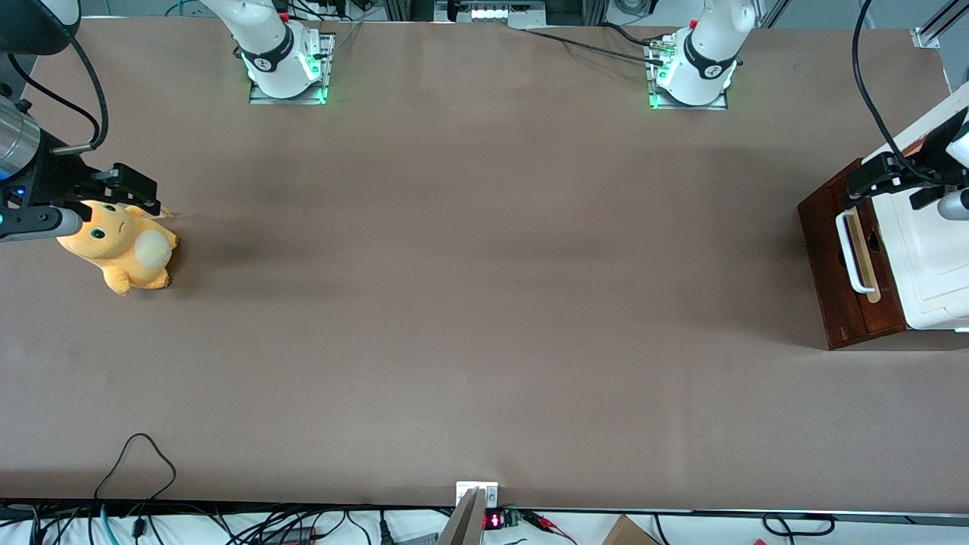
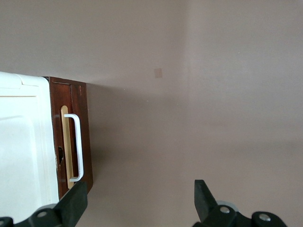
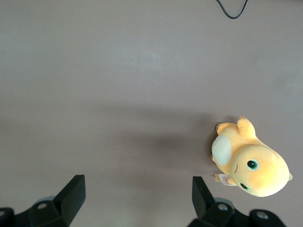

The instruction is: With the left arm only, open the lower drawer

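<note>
A: At the working arm's end of the bench, the lower drawer sits under the white cabinet top. Its dark wood front faces the open bench, with the white loop handle on a pale strip. Only a shallow lip projects past the cabinet top; I judge it barely out, if at all.

B: Gripper position?

A: The gripper hangs above the drawer's farther corner, over the cabinet edge, not touching the handle. In the wrist view the fingers stand wide apart and hold nothing.

B: So the step is approach, before any grasp.

A: My reading too. Next move calls for descending in front of the drawer, bringing the fingers astride the handle bar, closing, then pulling straight out toward the open bench.

B: Surface and room?

A: Brown matte covering, flat. A yellow plush toy lies well apart from the drawer, toward the parked arm's end. Cables trail along the bench edge nearest the front camera.
</note>
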Controlling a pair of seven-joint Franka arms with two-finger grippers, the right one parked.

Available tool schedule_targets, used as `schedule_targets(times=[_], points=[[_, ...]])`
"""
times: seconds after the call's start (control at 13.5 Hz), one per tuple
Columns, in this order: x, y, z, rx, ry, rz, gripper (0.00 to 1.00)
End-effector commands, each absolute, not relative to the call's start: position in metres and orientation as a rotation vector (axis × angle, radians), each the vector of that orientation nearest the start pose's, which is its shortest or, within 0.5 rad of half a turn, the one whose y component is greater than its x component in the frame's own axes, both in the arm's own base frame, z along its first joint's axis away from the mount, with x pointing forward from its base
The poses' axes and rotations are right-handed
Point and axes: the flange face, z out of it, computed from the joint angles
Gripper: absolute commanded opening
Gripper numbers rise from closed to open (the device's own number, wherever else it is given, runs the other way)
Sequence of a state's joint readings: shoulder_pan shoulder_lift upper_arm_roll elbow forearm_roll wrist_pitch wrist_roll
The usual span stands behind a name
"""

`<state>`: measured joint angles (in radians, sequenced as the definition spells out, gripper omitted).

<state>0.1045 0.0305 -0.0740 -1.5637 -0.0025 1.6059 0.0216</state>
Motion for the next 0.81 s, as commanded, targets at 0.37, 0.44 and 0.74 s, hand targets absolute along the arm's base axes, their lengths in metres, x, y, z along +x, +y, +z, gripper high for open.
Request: schedule_targets(times=[0.37,0.44,0.74], points=[[0.5712,0.018,0.6159,-3.151,-0.008,-0.015,1.0],[0.5716,0.0204,0.6157,-3.152,-0.012,-0.015,1.0],[0.5725,0.0188,0.616,-3.153,-0.022,-0.015,1.0]])
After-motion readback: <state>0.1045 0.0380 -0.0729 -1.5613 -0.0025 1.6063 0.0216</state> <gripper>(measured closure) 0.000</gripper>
